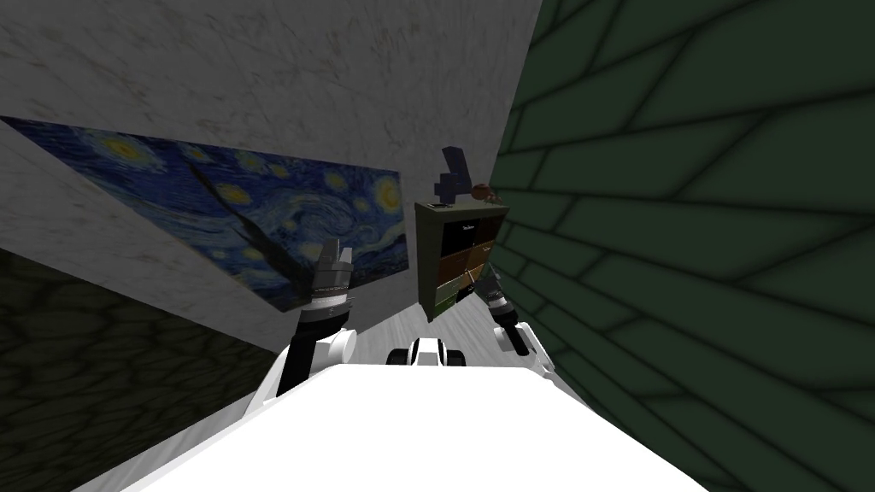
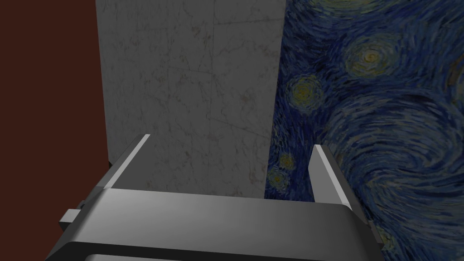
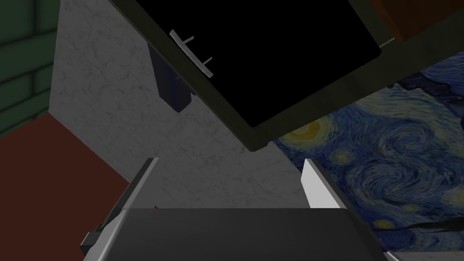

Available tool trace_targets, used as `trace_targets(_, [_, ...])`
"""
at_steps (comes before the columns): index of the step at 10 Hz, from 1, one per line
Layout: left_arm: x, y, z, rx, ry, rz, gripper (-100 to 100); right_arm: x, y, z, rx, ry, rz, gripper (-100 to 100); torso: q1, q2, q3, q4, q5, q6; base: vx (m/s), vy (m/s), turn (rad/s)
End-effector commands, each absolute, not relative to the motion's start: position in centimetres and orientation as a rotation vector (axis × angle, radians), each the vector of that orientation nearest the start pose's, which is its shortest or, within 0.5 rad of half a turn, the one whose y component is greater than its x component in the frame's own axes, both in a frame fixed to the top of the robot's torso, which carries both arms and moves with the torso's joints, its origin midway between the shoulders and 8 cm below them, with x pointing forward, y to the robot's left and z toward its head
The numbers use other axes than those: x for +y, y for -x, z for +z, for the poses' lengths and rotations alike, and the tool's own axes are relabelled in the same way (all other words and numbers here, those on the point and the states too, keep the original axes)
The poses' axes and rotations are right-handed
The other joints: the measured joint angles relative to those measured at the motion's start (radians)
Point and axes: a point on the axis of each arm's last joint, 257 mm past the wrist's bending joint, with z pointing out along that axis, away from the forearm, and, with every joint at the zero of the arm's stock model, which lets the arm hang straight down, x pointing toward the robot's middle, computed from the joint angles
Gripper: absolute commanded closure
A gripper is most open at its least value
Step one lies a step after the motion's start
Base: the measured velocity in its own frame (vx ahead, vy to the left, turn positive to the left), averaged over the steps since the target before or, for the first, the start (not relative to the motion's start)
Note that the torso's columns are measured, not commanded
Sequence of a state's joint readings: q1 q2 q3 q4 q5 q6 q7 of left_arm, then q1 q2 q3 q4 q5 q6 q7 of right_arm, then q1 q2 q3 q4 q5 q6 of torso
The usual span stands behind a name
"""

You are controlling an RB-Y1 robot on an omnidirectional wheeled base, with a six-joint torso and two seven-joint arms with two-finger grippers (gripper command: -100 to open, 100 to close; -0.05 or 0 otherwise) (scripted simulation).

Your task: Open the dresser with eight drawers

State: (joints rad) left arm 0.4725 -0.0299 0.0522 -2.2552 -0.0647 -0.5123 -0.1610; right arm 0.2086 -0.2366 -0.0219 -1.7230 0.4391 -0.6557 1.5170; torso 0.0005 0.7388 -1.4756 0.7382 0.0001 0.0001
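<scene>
One dresser [image 1: 460,256]: just ahead of right claw [image 3: 229,159], untouched.
Right claw: fingers spread wide, nothing between them.
Black drawer [image 3: 281,59]: beyond right claw's tips, with a gap between.
Handle [image 3: 192,53]: pale bar on that drawer, farther from claw than drawer's near corner.
Left claw [image 2: 231,140]: raised, well left of right claw and dresser; fingers spread, empty.
Dresser top: blue thing [image 1: 453,175] and brown thing [image 1: 481,191], far beyond right claw.

— Where is the dresser [image 1: 457,256] found?
— In the corner ahead, with a painting [image 1: 214,205] hung to its left and a brick wall [image 1: 684,213] to its right.
— And the grippers?
— The right gripper [image 1: 480,286] is held before its lower drawers; the left gripper [image 1: 335,252], before the painting.
</scene>
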Motion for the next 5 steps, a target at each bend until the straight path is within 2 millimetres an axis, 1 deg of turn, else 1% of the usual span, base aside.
trace_targets(1, [29.0,-34.7,2.5,0.652,0.564,-1.071,0,-21.9,-44.5,-12.9,0.945,0.651,-0.373,-100,-0.001,-0.001,-0.001,0.000,0.000,0.000,0.056,-0.026,0.010])
trace_targets(2, [29.0,-34.7,2.5,0.652,0.564,-1.071,0,-21.9,-44.5,-12.9,0.938,0.662,-0.393,-100,0.000,-0.001,-0.001,0.000,0.000,0.000,0.027,-0.008,-0.001])
trace_targets(3, [29.0,-34.7,2.5,0.652,0.564,-1.071,0,-21.7,-44.9,-14.0,0.941,0.700,-0.423,-100,0.000,0.000,0.000,0.000,0.000,0.000,0.041,-0.023,0.010])
trace_targets(5, [29.0,-34.7,2.5,0.652,0.564,-1.071,0,-21.7,-44.9,-14.0,0.926,0.722,-0.464,-100,-0.001,-0.001,-0.001,0.000,0.000,0.000,0.044,-0.015,0.005])
